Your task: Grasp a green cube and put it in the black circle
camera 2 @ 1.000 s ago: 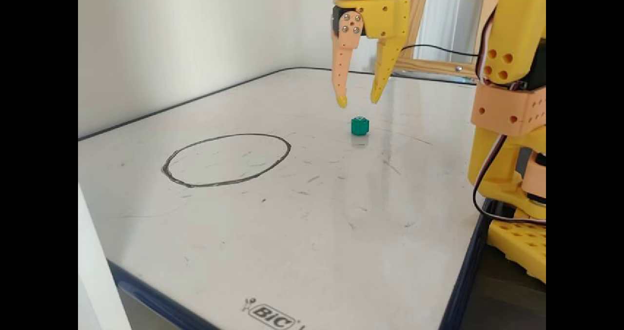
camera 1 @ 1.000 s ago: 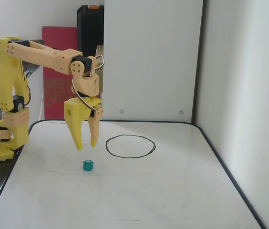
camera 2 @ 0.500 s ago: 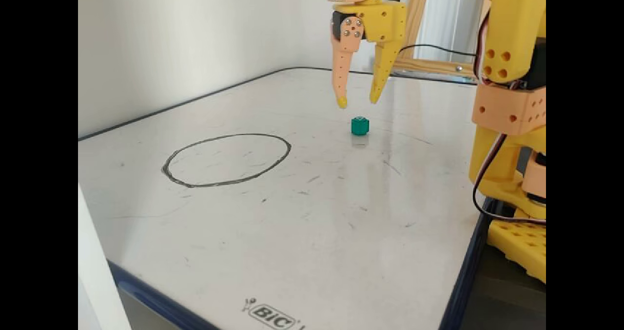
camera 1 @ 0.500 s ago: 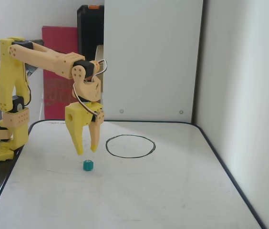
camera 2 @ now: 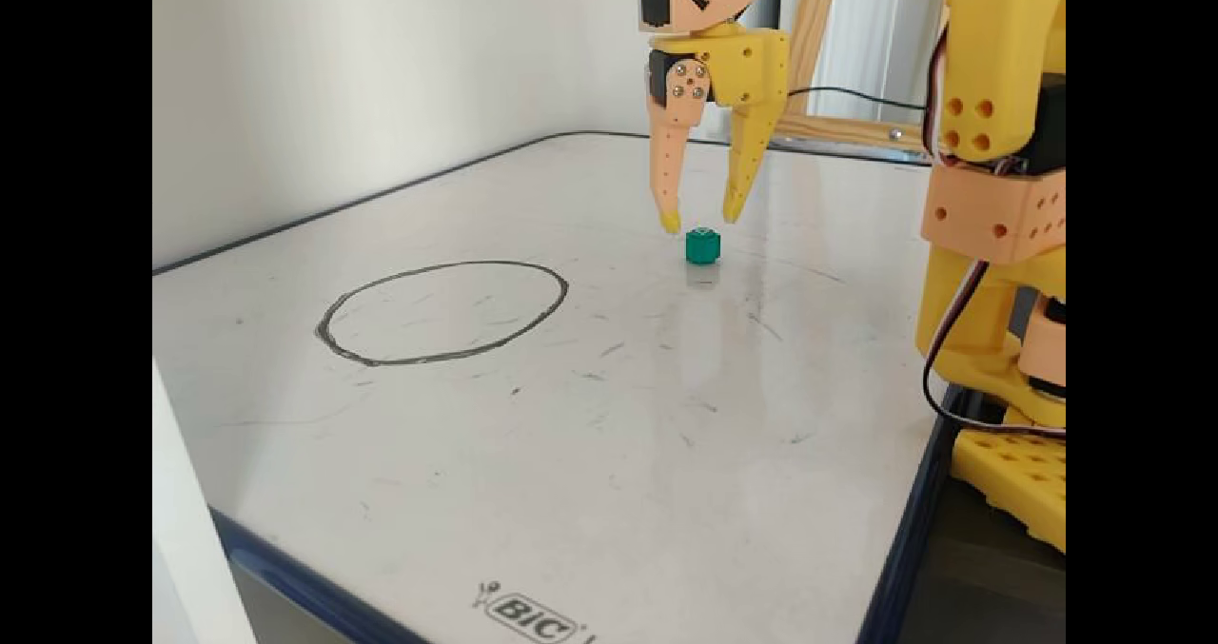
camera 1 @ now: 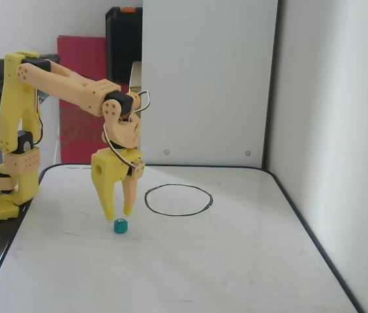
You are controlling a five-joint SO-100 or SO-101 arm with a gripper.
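Glossy, scuffed whiteboard; matt plastic hand and green cube.

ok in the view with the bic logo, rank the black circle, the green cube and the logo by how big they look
Largest to smallest as they appear:
1. the black circle
2. the BIC logo
3. the green cube

The logo sits nearest the camera, which inflates it, so its rank over the cube is only apparent.

Arm bent fwd, gripper pointing down, jaws apart.
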